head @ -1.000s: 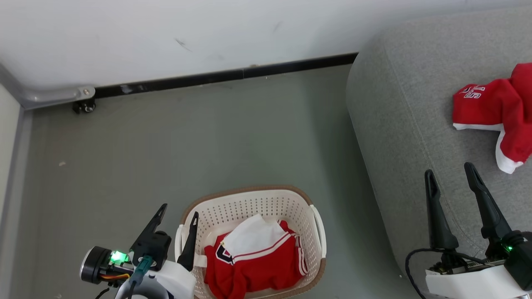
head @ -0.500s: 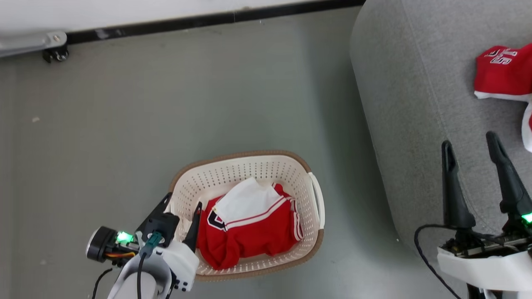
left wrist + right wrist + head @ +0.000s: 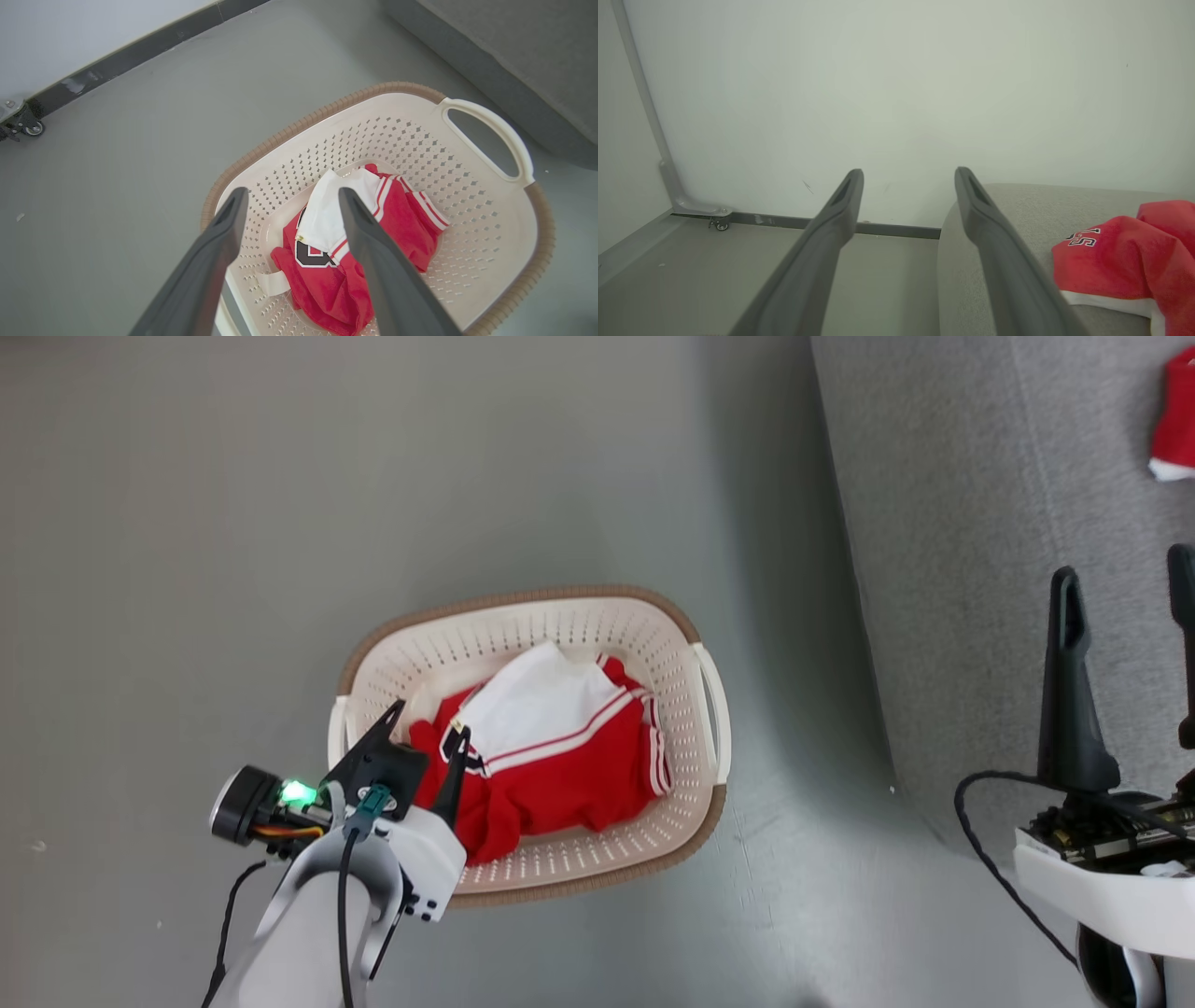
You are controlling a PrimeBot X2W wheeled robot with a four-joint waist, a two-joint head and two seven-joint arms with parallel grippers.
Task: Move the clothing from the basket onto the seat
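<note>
The cream basket [image 3: 523,598] with a brown rim stands on the grey floor, left of the grey seat [image 3: 980,569]. Inside it lies a crumpled piece of red clothing [image 3: 560,789] with white stripes, white lining and a black letter. My left gripper [image 3: 431,721] hangs open over the basket's left end, fingers still well above that garment. In the left wrist view the left gripper [image 3: 293,191] frames the clothing [image 3: 402,210] in the basket [image 3: 327,109]. My right gripper [image 3: 1123,565] stands open and empty above the seat. Another red garment [image 3: 1120,256] lies on the seat [image 3: 1017,200], right of the right gripper [image 3: 909,171].
A white wall with a black baseboard [image 3: 896,229] runs behind the floor. A grey frame on a small caster [image 3: 32,128] sits at the wall's left end. Bare grey floor [image 3: 233,523] lies around the basket. The seat's edge [image 3: 514,46] runs close past the basket's right handle.
The head camera has tilted down, so wall and baseboard have left its view. My left gripper has moved from the basket's left rim to over the garment inside. Both grippers stay open.
</note>
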